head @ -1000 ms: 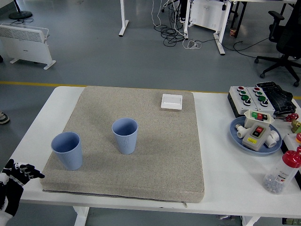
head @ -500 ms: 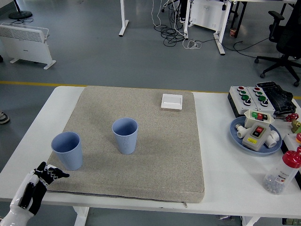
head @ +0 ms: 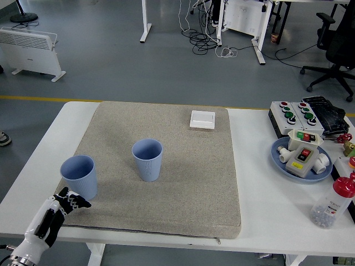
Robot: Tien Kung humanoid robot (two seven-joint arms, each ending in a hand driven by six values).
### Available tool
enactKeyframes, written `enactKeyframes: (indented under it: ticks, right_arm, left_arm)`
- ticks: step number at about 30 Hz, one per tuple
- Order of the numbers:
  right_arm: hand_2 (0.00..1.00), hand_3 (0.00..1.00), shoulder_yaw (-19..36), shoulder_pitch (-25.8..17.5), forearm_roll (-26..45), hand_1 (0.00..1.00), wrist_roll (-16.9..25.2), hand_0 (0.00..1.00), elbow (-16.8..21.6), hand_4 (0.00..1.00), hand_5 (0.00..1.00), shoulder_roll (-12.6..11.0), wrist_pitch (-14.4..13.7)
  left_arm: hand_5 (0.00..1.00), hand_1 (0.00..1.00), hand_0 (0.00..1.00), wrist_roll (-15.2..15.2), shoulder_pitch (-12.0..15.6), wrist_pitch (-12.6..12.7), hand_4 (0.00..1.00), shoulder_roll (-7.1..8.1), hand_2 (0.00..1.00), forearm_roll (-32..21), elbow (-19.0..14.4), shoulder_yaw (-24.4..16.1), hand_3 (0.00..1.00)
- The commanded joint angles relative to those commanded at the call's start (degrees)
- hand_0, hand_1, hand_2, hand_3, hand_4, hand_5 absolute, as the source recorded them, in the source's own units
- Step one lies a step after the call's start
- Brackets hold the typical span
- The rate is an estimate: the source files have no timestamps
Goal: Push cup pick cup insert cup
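Head view cuts off the left arm; its hand (head: 54, 213) lies open near the left cup (head: 79, 177).

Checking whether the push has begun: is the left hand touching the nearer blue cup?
Unclear: the head view shows no mat between the left hand and the nearer blue cup.

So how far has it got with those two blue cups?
Nothing looks done yet: both cups stand upright and apart on the grey mat. The left hand, fingers open, sits just below the left cup, seemingly about to push it. Pushing, picking up and nesting with the ribbed cup all remain.
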Motion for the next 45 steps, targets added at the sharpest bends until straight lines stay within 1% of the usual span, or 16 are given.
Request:
enactKeyframes:
  ticks: [5, 9, 11, 16, 19, 26, 32, 37, 45]
  right_arm:
    - [0.654, 0.580, -0.20, -0.11, 0.12, 0.650, -0.02, 0.726, 0.00, 0.127, 0.475, 0.07, -0.01]
    - [0.654, 0.580, -0.31, -0.25, 0.16, 0.650, -0.05, 0.726, 0.00, 0.127, 0.475, 0.11, -0.02]
    - [0.654, 0.580, -0.35, -0.24, 0.09, 0.649, -0.07, 0.726, 0.00, 0.127, 0.476, 0.12, -0.02]
    - [0.654, 0.580, -0.50, -0.21, 0.26, 0.649, -0.06, 0.726, 0.00, 0.127, 0.476, 0.10, -0.01]
    - [0.654, 0.580, -0.51, -0.20, 0.23, 0.649, -0.05, 0.726, 0.00, 0.127, 0.477, 0.09, 0.01]
    - [0.654, 0.580, -0.50, -0.03, 0.34, 0.649, -0.06, 0.725, 0.00, 0.127, 0.477, 0.13, 0.01]
    - [0.654, 0.580, -0.50, -0.01, 0.43, 0.649, -0.08, 0.726, 0.00, 0.127, 0.476, 0.20, -0.02]
    - [0.654, 0.580, -0.50, -0.01, 0.28, 0.649, -0.08, 0.726, 0.00, 0.126, 0.477, 0.26, -0.02]
    - [0.653, 0.579, -0.64, 0.06, 0.59, 0.649, -0.02, 0.726, 0.00, 0.127, 0.477, 0.32, -0.03]
  left_arm:
    - [0.998, 0.515, 0.569, 0.22, -1.11, 0.04, 0.539, -0.20, 0.475, 1.81, 1.33, 0.50, 0.430]
    - [0.998, 0.515, 0.569, 0.25, -2.07, 0.22, 0.539, -0.03, 0.475, 3.85, 2.17, 0.40, 0.430]
    - [0.998, 0.517, 0.586, 0.53, -2.44, 0.26, 0.538, 0.23, 0.478, 4.82, 2.32, 0.08, 0.431]
    - [0.998, 0.517, 0.586, 1.36, -3.19, 0.16, 0.538, 1.05, 0.478, 6.29, 3.19, -0.31, 0.431]
    - [0.998, 0.518, 0.589, 1.44, -3.44, 0.08, 0.538, 1.16, 0.478, 6.40, 3.59, -0.32, 0.432]
    - [0.998, 0.518, 0.592, 1.53, -5.51, -0.17, 0.538, 2.34, 0.477, 6.81, 5.44, 1.27, 0.432]
    - [0.998, 0.517, 0.594, 1.82, -6.16, -0.28, 0.537, 2.74, 0.477, 7.14, 6.96, 1.32, 0.432]
    - [0.998, 0.519, 0.599, 1.99, -7.45, -0.41, 0.535, 3.17, 0.477, 7.36, 8.26, 2.18, 0.432]
    - [0.998, 0.519, 0.602, 1.89, -9.43, -0.49, 0.536, 3.64, 0.477, 7.29, 9.22, 2.95, 0.431]
